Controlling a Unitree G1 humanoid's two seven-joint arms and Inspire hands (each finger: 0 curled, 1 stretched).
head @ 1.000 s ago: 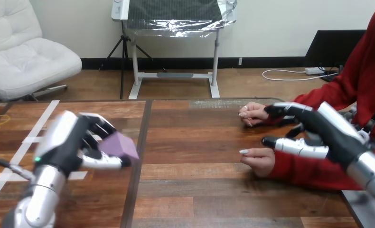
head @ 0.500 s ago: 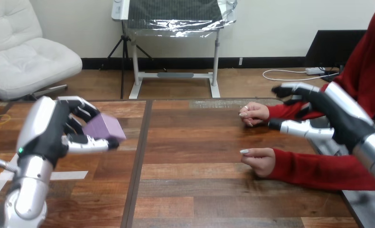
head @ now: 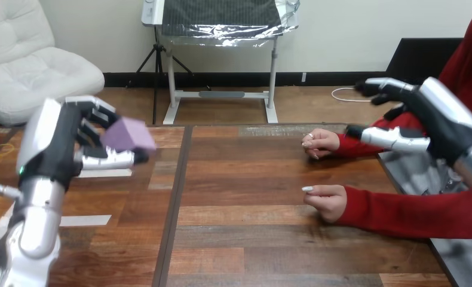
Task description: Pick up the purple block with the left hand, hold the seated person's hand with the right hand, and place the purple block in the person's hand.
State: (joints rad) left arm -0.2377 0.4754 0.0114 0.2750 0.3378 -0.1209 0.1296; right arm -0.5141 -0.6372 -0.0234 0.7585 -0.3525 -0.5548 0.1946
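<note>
The purple block (head: 128, 134) looks like a small, rigid cube with flat, matte faces. It is probably light and not fragile, though a smooth face could slip if the pinch loosens. Opposite flat faces are the safest place to hold it. It is lifted clear of the wooden table (head: 251, 239), at the view's left. The left hand (head: 60, 143) is clamped on it, with curled fingers (head: 96, 110) over its top and back and the thumb (head: 111, 160) pressing from beneath. Most of the cube juts out past the fingertips towards the person. The right hand (head: 443, 116) hovers above the person's far sleeve with fingers and thumb spread, grasping nothing. The person's far hand (head: 319, 142) and near hand (head: 326, 200) rest on the table, loosely curled.
</note>
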